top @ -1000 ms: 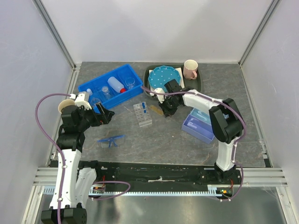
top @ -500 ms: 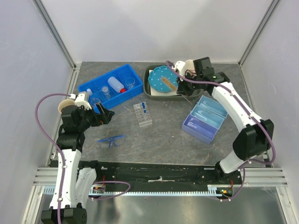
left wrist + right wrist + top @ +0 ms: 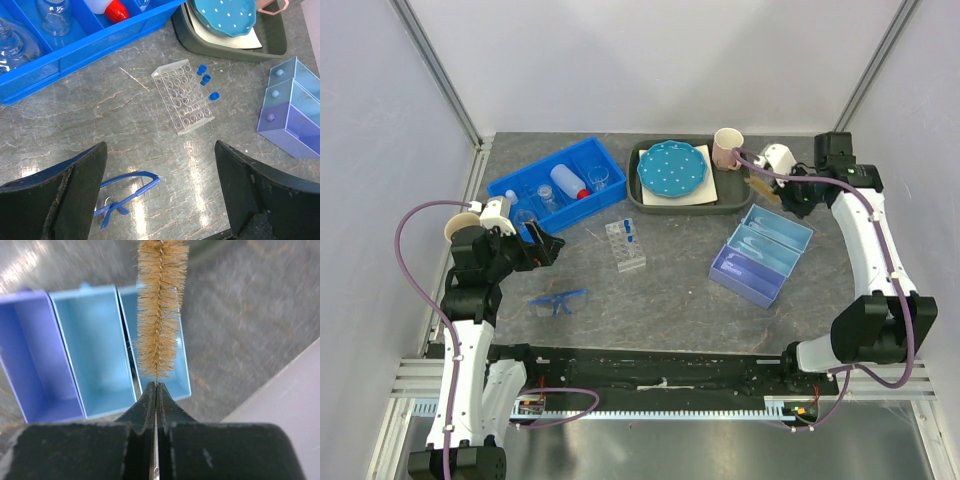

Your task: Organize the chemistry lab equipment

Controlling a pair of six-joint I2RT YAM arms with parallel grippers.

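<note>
The right gripper (image 3: 156,386) pinches a fuzzy brush (image 3: 159,305) that sticks out ahead of it over blue boxes (image 3: 95,352), while the left gripper (image 3: 160,148) gapes open.

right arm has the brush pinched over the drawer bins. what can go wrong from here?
1. The right gripper pinches only the thin wire stem of the brush at its fingertips, so it may pivot or slip.
2. The bristles hang over the end compartment of the bins and past its edge, so a release could leave it straddling the wall.
3. In the top view the pink mug stands close by; a swing could clip it.
</note>
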